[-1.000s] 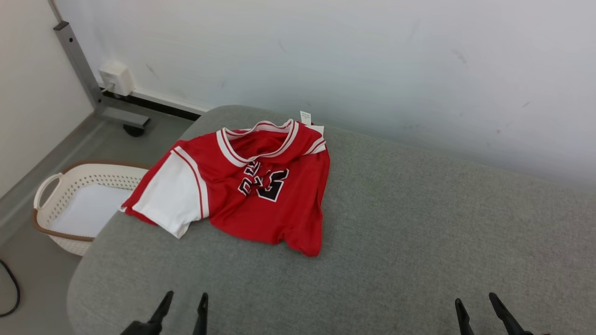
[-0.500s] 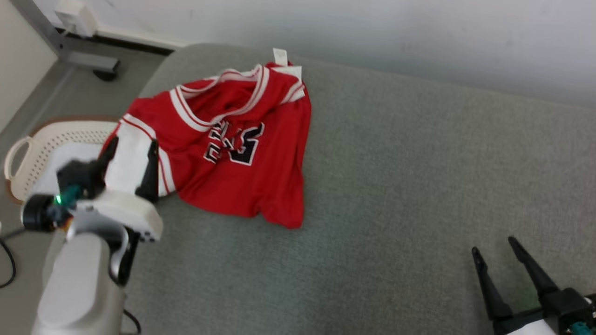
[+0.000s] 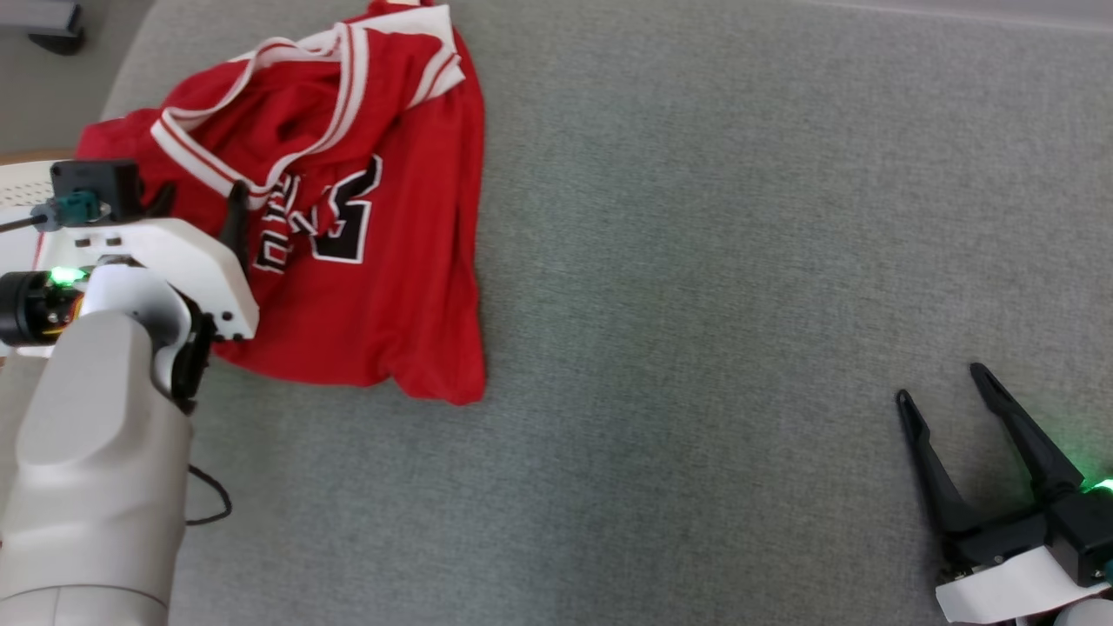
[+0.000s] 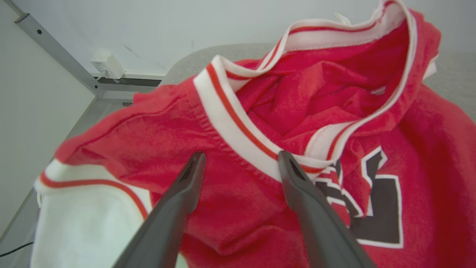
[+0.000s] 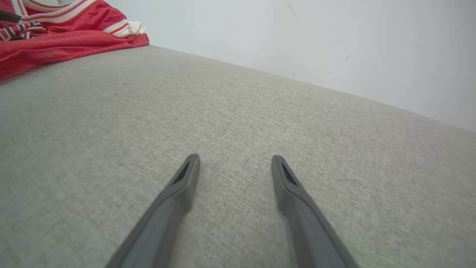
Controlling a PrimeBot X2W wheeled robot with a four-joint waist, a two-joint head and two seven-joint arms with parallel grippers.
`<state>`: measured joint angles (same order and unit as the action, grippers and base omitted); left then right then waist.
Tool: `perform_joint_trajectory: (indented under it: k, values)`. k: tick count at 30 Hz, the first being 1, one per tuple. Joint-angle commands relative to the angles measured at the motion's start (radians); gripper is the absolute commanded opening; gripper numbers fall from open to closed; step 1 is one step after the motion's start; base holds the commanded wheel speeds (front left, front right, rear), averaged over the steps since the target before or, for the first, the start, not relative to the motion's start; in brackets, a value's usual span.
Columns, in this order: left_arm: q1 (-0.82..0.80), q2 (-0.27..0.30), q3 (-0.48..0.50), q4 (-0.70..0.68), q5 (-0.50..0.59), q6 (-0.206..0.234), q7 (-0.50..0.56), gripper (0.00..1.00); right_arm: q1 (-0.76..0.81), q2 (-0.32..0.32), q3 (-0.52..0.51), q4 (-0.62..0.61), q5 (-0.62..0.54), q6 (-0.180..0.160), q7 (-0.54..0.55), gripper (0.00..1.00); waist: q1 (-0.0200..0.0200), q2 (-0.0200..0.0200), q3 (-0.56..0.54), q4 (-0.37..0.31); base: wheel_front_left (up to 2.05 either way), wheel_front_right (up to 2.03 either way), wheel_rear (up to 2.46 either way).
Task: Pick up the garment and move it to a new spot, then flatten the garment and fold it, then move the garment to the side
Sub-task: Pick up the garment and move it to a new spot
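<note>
Near right, my right gripper (image 3: 942, 382) gapes wide, empty, over the grey woven cushion (image 3: 696, 261). Far left, my left gripper (image 4: 241, 154) hovers spread and empty above the crumpled red-and-white jersey (image 4: 230, 208): soft, light, floppy; I'd pinch its ribbed collar (image 4: 232, 124).

The garment (image 3: 365, 287) is laid on the worktop (image 3: 696, 261), towards its far left corner, with the collar turned to the far side. The left tool (image 3: 198, 202) is held above the garment's left shoulder, just beside the collar. The right tool (image 3: 942, 385) is placed over bare worktop at the near right, well apart from the garment. A wall (image 5: 297, 37) is seen behind the worktop, and a post (image 4: 55, 48) and a wall box (image 4: 108, 64) are found behind the garment, to its left.
</note>
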<state>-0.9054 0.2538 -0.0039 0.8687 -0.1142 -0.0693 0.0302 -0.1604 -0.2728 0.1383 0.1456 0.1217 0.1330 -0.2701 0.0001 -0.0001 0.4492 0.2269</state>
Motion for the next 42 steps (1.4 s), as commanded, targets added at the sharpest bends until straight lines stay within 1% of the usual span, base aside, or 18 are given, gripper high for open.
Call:
perform_joint_trajectory:
  k: [1, 4, 5, 6, 10, 13, 18, 20, 22, 25, 30, 34, 38, 42]
  values:
    - [-0.018, 0.012, 0.007, 0.032, -0.008, 0.007, 0.011, 1.00, 0.012, -0.015, -0.003, 0.044, -0.008, -0.004, 0.010, 1.00, -0.0001, 0.0001, 0.020, -0.025, 0.00, 0.00, 0.00]
    - [-0.044, 0.016, 0.016, 0.098, -0.023, 0.011, 0.040, 1.00, 0.013, -0.011, 0.000, 0.046, -0.008, -0.004, 0.011, 1.00, -0.0001, 0.0001, 0.029, -0.042, 0.00, 0.00, 0.00]
    - [-0.051, 0.017, 0.018, 0.121, -0.029, 0.011, 0.050, 0.37, 0.015, -0.010, 0.000, 0.047, -0.007, -0.004, 0.011, 1.00, -0.0001, 0.0001, 0.031, -0.047, 0.00, 0.00, 0.00]
    - [-0.053, 0.017, 0.016, 0.140, -0.031, 0.006, 0.060, 0.00, 0.018, -0.009, -0.001, 0.050, -0.008, -0.004, 0.012, 1.00, -0.0001, 0.0001, 0.031, -0.051, 0.00, 0.00, 0.00]
    - [-0.058, 0.026, 0.002, 0.202, -0.028, -0.001, 0.076, 0.00, 0.031, 0.004, -0.002, 0.059, -0.008, -0.004, 0.013, 1.00, -0.0001, 0.0001, 0.020, -0.061, 0.00, 0.00, 0.00]
    - [-0.059, 0.036, 0.005, 0.220, -0.036, 0.006, 0.039, 0.00, 0.038, 0.017, -0.002, 0.063, -0.004, -0.004, 0.012, 1.00, -0.0001, 0.0001, -0.005, -0.064, 0.00, 0.00, 0.00]
    - [-0.100, 0.069, 0.015, 0.178, -0.036, 0.036, -0.093, 0.00, 0.042, 0.042, 0.004, 0.067, 0.005, -0.004, 0.007, 1.00, -0.0001, 0.0001, -0.078, -0.064, 0.00, 0.00, 0.00]
    - [-0.108, 0.079, 0.012, 0.160, -0.030, 0.039, -0.130, 0.00, 0.048, 0.052, 0.009, 0.072, 0.011, -0.004, 0.006, 1.00, -0.0001, 0.0001, -0.118, -0.065, 0.00, 0.00, 0.00]
    - [-0.122, 0.094, 0.006, 0.137, -0.025, 0.035, -0.155, 0.00, 0.057, 0.065, 0.011, 0.076, 0.019, -0.004, 0.006, 1.00, -0.0001, 0.0001, -0.160, -0.068, 0.00, 0.00, 0.00]
    - [-0.145, 0.109, -0.008, 0.100, -0.017, 0.021, -0.163, 0.00, 0.078, 0.084, 0.021, 0.086, 0.028, -0.004, 0.006, 1.00, -0.0001, 0.0001, -0.217, -0.076, 0.00, 0.00, 0.00]
    - [-0.167, 0.110, -0.034, 0.015, -0.019, -0.006, -0.143, 0.00, 0.115, 0.115, 0.022, 0.100, 0.036, -0.004, 0.006, 1.00, -0.0001, 0.0001, -0.307, -0.097, 0.00, 0.00, 0.00]
    - [-0.158, 0.087, -0.061, -0.090, -0.039, -0.030, -0.100, 0.00, 0.149, 0.136, 0.015, 0.104, 0.039, -0.004, 0.006, 1.00, -0.0001, 0.0001, -0.360, -0.118, 0.00, 0.00, 0.00]
    - [-0.116, 0.059, -0.090, -0.227, -0.077, -0.048, -0.037, 0.00, 0.176, 0.149, 0.008, 0.104, 0.044, -0.004, 0.006, 1.00, -0.0001, 0.0001, -0.398, -0.146, 0.00, 0.00, 0.00]
    - [-0.048, 0.025, -0.126, -0.404, -0.142, -0.057, 0.043, 0.00, 0.193, 0.159, 0.007, 0.100, 0.043, -0.004, 0.006, 1.00, -0.0001, 0.0001, -0.423, -0.192, 0.00, 0.00, 0.00]
